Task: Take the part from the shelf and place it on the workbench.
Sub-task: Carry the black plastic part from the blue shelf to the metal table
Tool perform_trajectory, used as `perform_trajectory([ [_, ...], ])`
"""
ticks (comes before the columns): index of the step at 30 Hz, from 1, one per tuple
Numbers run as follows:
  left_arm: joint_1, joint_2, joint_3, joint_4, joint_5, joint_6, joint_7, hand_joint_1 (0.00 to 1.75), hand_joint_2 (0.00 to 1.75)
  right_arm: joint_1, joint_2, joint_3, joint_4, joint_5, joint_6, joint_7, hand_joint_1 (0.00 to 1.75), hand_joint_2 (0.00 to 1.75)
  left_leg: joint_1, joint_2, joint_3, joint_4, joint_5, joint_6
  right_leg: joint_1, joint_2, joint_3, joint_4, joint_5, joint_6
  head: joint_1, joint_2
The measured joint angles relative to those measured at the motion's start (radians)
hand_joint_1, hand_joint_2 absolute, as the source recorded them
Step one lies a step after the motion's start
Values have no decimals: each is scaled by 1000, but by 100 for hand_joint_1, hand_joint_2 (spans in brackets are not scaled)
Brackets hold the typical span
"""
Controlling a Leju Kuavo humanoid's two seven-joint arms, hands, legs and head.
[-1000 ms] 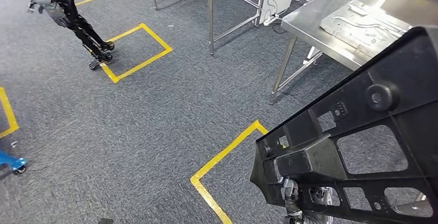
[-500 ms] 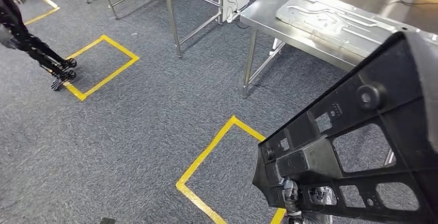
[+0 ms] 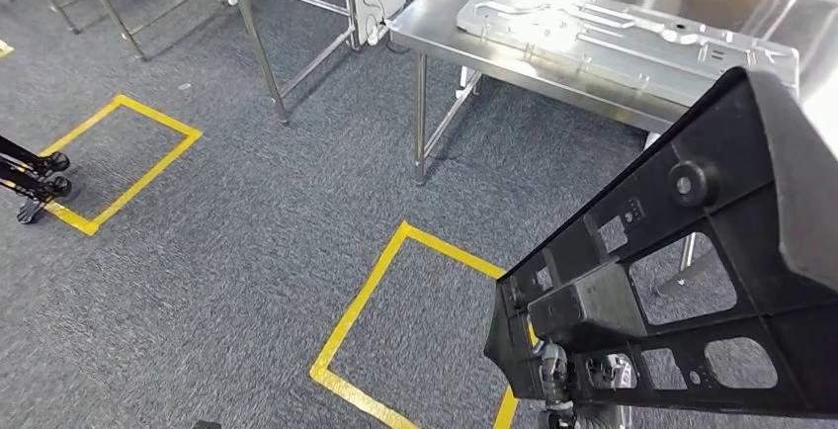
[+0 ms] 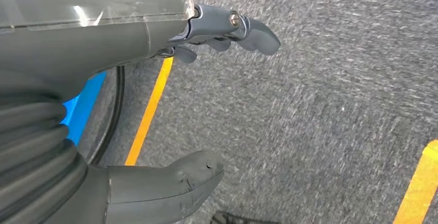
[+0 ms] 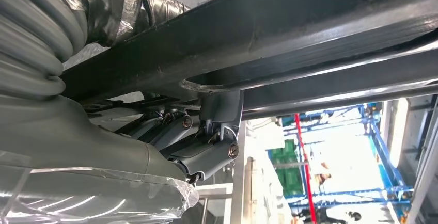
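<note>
The right hand (image 5: 206,131) has its dark fingers (image 5: 219,113) hooked up around a rail of the large black moulded plastic frame part (image 3: 692,281), gripping it from beneath near the part's lower edge; the head view shows the same hold low down, where metal-jointed fingers (image 3: 549,370) curl into one of the frame's openings. The part hangs in the air in front of the robot's right side, tilted, well above the grey carpet floor (image 3: 247,251) and not yet over any surface. It looks rigid and ribbed, full of cut-outs and bosses, so it should keep its shape; being long and held at one end, it probably pulls hard on the fingers and would swing or twist if jolted. The rails around the openings seem the natural places to take hold, since the smooth plastic faces look slippery. The left hand (image 4: 155,79) holds nothing, its thumb and fingers apart, hanging over the carpet beside a yellow tape line (image 4: 150,110). Ahead stands the stainless-steel worktop (image 3: 445,29) on thin legs, already carrying a flat silver pressed-metal panel (image 3: 623,39), so free room for the part looks limited. A yellow taped square (image 3: 415,320) marks the floor just before it.
</note>
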Motion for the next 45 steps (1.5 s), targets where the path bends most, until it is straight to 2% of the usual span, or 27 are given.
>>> perform_trajectory([
  [2, -2, -1, 0, 0, -1, 2, -1, 0, 175, 1, -2, 0, 0, -1, 0, 0, 175, 175, 3, 25, 5, -10, 6, 15, 2, -36, -16, 31, -21, 10, 2, 0],
  [4, 0, -2, 0, 0, -2, 3, -5, 0, 175, -1, -4, 0, 0, -3, -3, 0, 175, 175, 1, 51, 7, -14, 7, 25, 3, -93, -63, 128, -77, 15, 4, 0],
  [5, 2, -1, 0, 0, -4, 4, -7, 0, 175, -2, -5, 0, 1, -4, -5, 0, 175, 175, -1, 66, 7, -14, 6, 27, 2, -107, -96, 194, -107, 17, 4, 0],
  [6, 3, -1, 0, 0, -5, 3, -10, 0, 175, -1, -6, 0, 2, -6, -8, 0, 175, 175, -2, 81, 7, -14, 4, 28, 0, -113, -120, 243, -122, 20, 4, 0],
  [7, 4, -1, 0, 0, -7, 2, -12, 0, 175, 1, -8, 0, 4, -7, -9, 0, 175, 175, -3, 95, 8, -13, 2, 28, -1, -117, -129, 263, -120, 21, 4, 0],
  [8, 3, -1, 0, 0, -8, 0, -15, 0, 175, 3, -10, 1, 5, -8, -9, 0, 175, 175, -4, 108, 11, -13, 0, 26, -2, -121, -117, 243, -99, 21, 4, 0],
  [9, 2, -1, 0, 0, -9, -3, -16, 0, 175, 4, -11, 1, 6, -9, -9, 0, 175, 175, -4, 118, 15, -13, -3, 24, -1, -129, -84, 185, -65, 18, 4, 0],
  [11, 1, -1, 0, 0, -9, -10, -19, 0, 175, 3, -13, 3, 6, -11, -9, 0, 175, 175, -7, 137, 24, -12, -10, 16, 6, -168, -10, 52, -17, 7, 4, 0],
  [13, 1, -1, 0, 0, -10, -14, -20, 0, 175, 2, -15, 7, 6, -13, -9, 0, 175, 175, -11, 154, 30, -11, -16, 7, 16, -188, 17, -4, -10, -3, 4, 0],
  [15, -2, -1, 0, 0, -10, -15, -20, 0, 175, 4, -17, 10, 7, -13, -10, -1, 175, 175, -12, 169, 34, -12, -21, -3, 16, -167, 15, -8, -7, -11, 4, 0],
  [17, -4, -1, 0, 0, -9, -16, -17, 0, 175, 6, -18, 12, 7, -14, -16, 0, 175, 175, -9, 145, 31, 8, -40, -13, 10, -151, 19, -18, -3, -22, 4, 0],
  [19, -2, 0, 0, 0, -9, -14, -4, 0, 175, 4, -18, 17, 8, -14, -28, 0, 175, 175, -5, 94, -11, 102, -94, -19, 7, -140, 22, -22, -1, -31, 3, 0],
  [21, 2, 1, 0, 0, -10, -14, 16, 0, 175, 2, -20, 25, 12, -14, -42, 0, 175, 175, -5, 71, -77, 229, -142, -22, 7, -125, 23, -20, -3, -36, 3, 0],
  [22, 5, 2, 0, 0, -11, -15, 24, 0, 175, 2, -21, 29, 15, -13, -48, 0, 175, 175, -5, 69, -97, 261, -142, -23, 7, -118, 23, -18, -4, -36, 3, 0],
  [23, 6, 2, 0, 0, -11, -18, 30, 0, 175, 1, -22, 32, 18, -12, -52, 0, 175, 175, -4, 69, -98, 250, -119, -23, 7, -112, 24, -15, -7, -35, 3, 0],
  [25, 6, 3, 0, 0, -11, -21, 35, 0, 175, 1, -25, 39, 22, -11, -59, 0, 175, 175, -3, 67, -55, 136, -44, -21, 7, -105, 28, -8, -15, -31, 3, 0],
  [27, 4, 5, 0, 0, -11, -22, 38, 0, 175, 0, -27, 46, 23, -10, -63, 0, 175, 175, -6, 63, -12, 34, -7, -13, 9, -101, 30, -1, -22, -22, 3, 0],
  [30, 4, 6, 0, 0, -11, -26, 40, 0, 175, -1, -29, 54, 24, -9, -64, 0, 175, 175, -11, 60, -4, 12, -7, 4, 11, -98, 28, -1, -23, -8, 4, 0],
  [32, 5, 6, 0, 0, -11, -28, 40, 0, 175, -1, -30, 58, 24, -9, -64, 0, 175, 175, -7, 62, 0, 6, -3, 16, 9, -103, 24, 16, -35, 3, 4, 0],
  [34, 4, 6, 0, 0, -11, -30, 40, 0, 175, -3, -33, 60, 24, -9, -64, 0, 175, 175, -5, 66, 3, 0, -3, 27, 7, -110, -14, 98, -83, 13, 4, 0],
  [36, 5, 6, 1, 0, -11, -30, 41, 0, 175, -3, -37, 61, 27, -9, -64, 0, 175, 175, -5, 70, 5, 0, -6, 31, 5, -113, -85, 228, -135, 19, 4, 0],
  [37, 6, 7, 1, 0, -11, -31, 41, 0, 175, -3, -38, 62, 30, -9, -65, 0, 175, 175, -6, 71, 7, 1, -9, 32, 4, -114, -110, 268, -140, 21, 4, 0],
  [38, 6, 7, 1, 0, -11, -31, 41, 0, 175, -3, -39, 62, 32, -9, -66, 0, 175, 175, -6, 72, 11, 1, -12, 31, 3, -115, -119, 275, -124, 20, 4, 0],
  [39, 6, 8, 1, 0, -11, -32, 42, 0, 175, -3, -40, 62, 35, -9, -68, 0, 175, 175, -6, 72, 17, 1, -16, 30, 3, -116, -107, 241, -90, 18, 4, 0],
  [41, 6, 8, 2, 0, -12, -33, 43, 0, 175, -4, -41, 64, 38, -9, -69, 0, 175, 175, -7, 72, 31, 0, -26, 25, 6, -121, -46, 109, -16, 7, 4, 0],
  [43, 6, 8, 2, 0, -13, -34, 45, 0, 175, -5, -43, 68, 40, -9, -70, 0, 175, 175, -9, 73, 37, -1, -34, 16, 14, -125, -6, 24, 4, -5, 4, 0],
  [45, 6, 8, 2, 0, -14, -34, 45, 0, 175, -5, -44, 71, 40, -8, -71, 0, 175, 175, -9, 77, 38, -6, -38, 5, 18, -125, -1, 8, -6, -13, 4, 0],
])
